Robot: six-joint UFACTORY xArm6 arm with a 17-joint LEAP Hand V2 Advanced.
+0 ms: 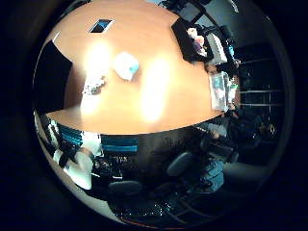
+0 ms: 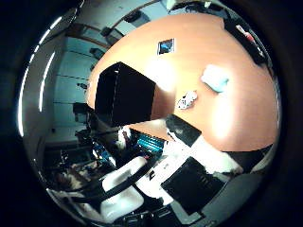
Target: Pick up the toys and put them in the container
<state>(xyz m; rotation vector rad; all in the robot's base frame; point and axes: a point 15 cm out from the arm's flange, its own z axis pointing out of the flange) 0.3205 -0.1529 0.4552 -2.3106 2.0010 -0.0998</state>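
Observation:
A pale blue soft toy and a small white patterned toy lie close together on the orange-brown table. A black open box container stands on the same table near its edge, away from the toys. The right little finger side palm view shows the blue toy and the small toy from high above. My hand is well above the table's near edge, with white and black fingers relaxed and nothing between them.
A small dark square item lies flat on the table beyond the toys. Dark equipment and white objects crowd one end of the table. Office chairs and dark gear stand on the floor past the table's edge.

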